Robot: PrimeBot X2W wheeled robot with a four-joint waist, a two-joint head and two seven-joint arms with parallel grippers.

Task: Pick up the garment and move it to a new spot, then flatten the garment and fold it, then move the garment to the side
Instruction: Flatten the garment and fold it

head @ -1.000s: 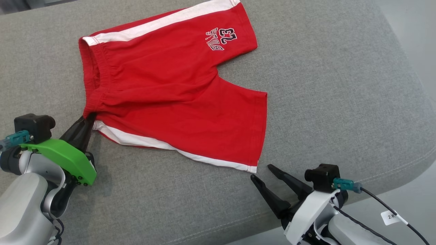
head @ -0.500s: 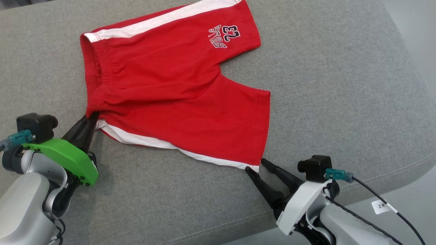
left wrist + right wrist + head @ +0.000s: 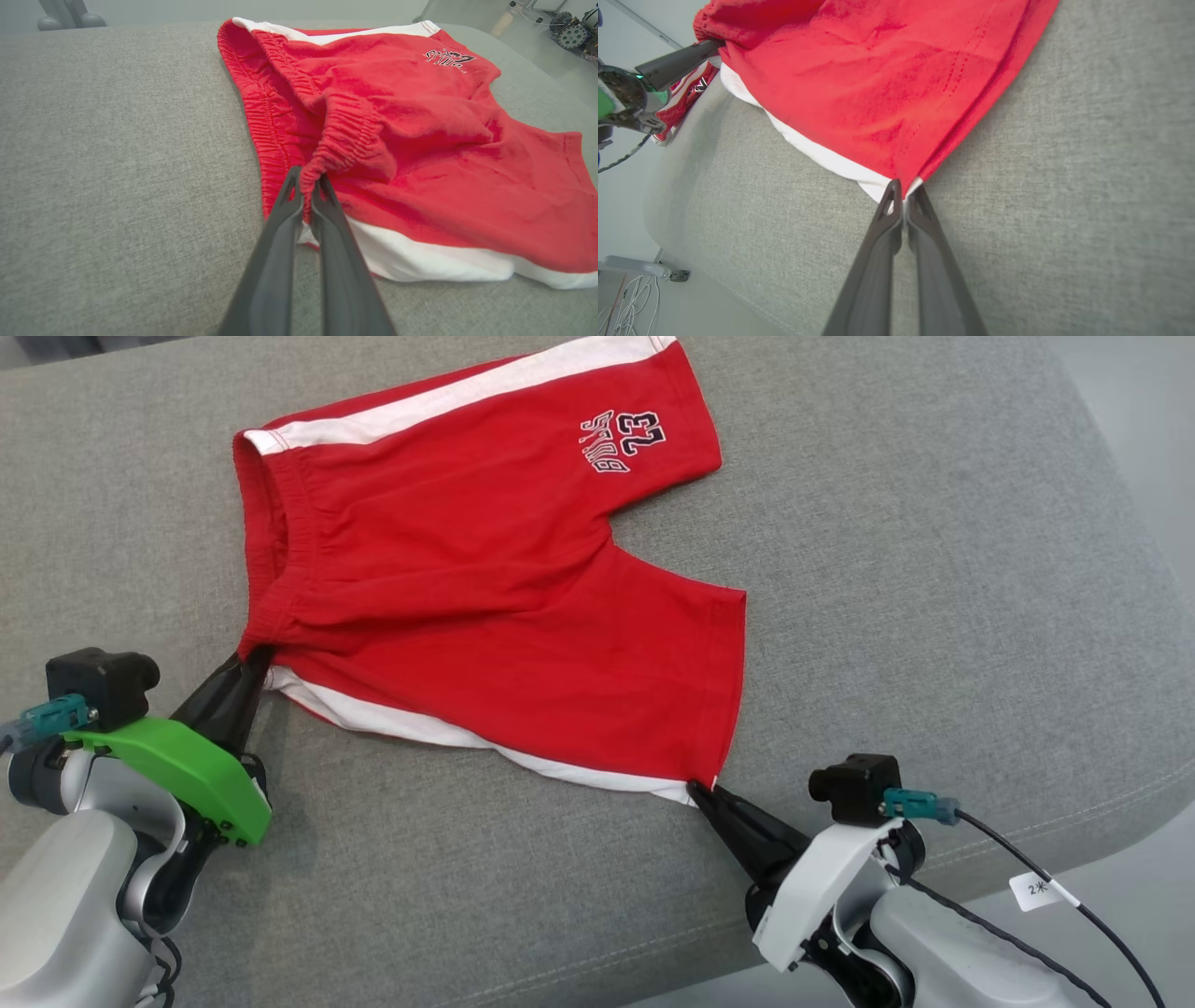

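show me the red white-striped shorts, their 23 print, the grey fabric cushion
red white-striped shorts [image 3: 485,588], head view, centre panel
23 print [image 3: 642,432], head view, the digits
grey fabric cushion [image 3: 934,569], head view, bare right side

The right gripper [image 3: 700,791], with its two long dark fingers, was brought forward over the grey woven cushion [image 3: 934,569] from a spot just short of the red cotton shorts with white side stripes [image 3: 485,579]. A second earlier its jaws had been spread wide and kept clear of the cloth. Half a second earlier the near leg's lower hem corner [image 3: 707,780] had been straddled by them. That corner was now pinched between the closed fingertips [image 3: 882,228]. The small white cable tag [image 3: 1036,889] was carried up and leftward with the arm. The whole head view was shifted slightly rightward, the camera having been moved.
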